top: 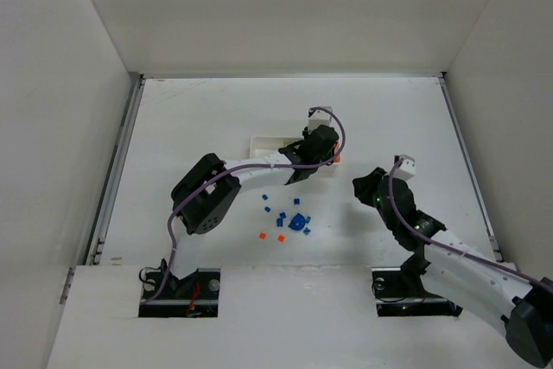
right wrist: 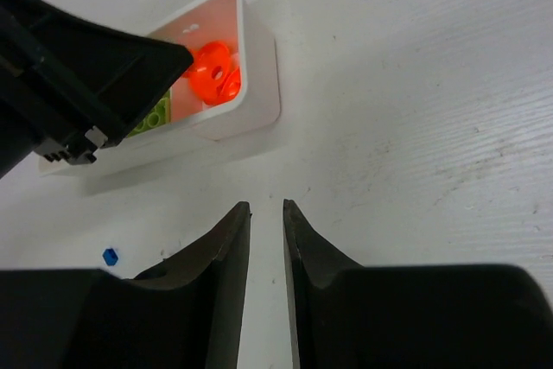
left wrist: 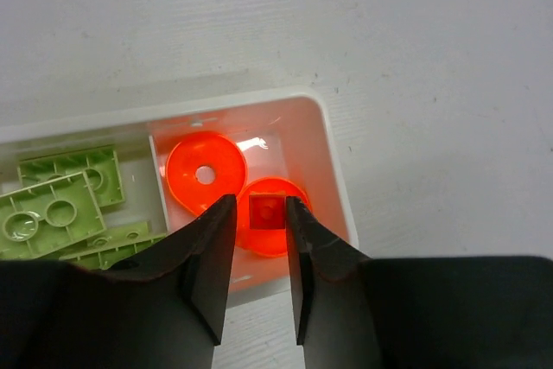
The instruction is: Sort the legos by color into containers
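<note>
Legos [top: 298,222] lie loose at centre of the top view; left gripper [left wrist: 259,203] hangs over the orange compartment [left wrist: 315,149] of the tray [top: 262,139], jaws slightly parted, small orange brick [left wrist: 268,213] apparently freed among matching discs [left wrist: 206,170]; right gripper [right wrist: 266,206] empty, a narrow slit between its jaws, held aside, probably for clearance.

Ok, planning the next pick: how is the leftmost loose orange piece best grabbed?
Probably straight from above, pinching two opposite sides of the orange piece. It sits tiny and low on the table, clear of its orange neighbour and the blue pieces; finer shape too small to tell.
</note>
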Motion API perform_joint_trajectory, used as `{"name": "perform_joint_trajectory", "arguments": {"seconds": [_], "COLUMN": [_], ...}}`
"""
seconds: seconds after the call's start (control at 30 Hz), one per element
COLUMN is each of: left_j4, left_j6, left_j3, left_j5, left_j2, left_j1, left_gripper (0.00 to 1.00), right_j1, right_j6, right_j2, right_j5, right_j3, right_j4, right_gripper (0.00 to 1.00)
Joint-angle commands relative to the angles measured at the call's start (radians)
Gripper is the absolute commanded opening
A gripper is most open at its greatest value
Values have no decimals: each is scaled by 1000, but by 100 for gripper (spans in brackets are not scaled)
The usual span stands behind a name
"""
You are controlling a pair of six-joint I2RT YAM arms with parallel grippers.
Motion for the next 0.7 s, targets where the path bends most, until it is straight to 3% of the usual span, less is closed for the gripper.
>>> {"name": "perform_joint_trajectory", "arguments": {"seconds": [0.0,0.13,0.33,0.5,0.6,0.67], "left_j4": [-3,-3,2,-7,-32,-61], "left_j6": [27,40,40,0,-22,-38], "left_j3": [72,44,-123,-360,-497,-569], "left_j5": [4,-6,-19,-32,-48,-60], "left_j2": [-18,-62,-236,-427,-547,-614], "left_j1": [3,5,8,-24,-55,-81], "left_gripper": [32,40,39,33,22,18], "right_j1": [33,123,356,461,462,459], "right_j6": [6,-28,-59,10,49,62], "right_j2": [25,120,266,335,375,412], "right_j5": [-13,-14,-28,-36,-80,-111], "right_j3": [5,45,129,157,159,166], "right_j4": [28,40,11,-1,11,22], "right_gripper": [30,40,50,44,34,33]}}
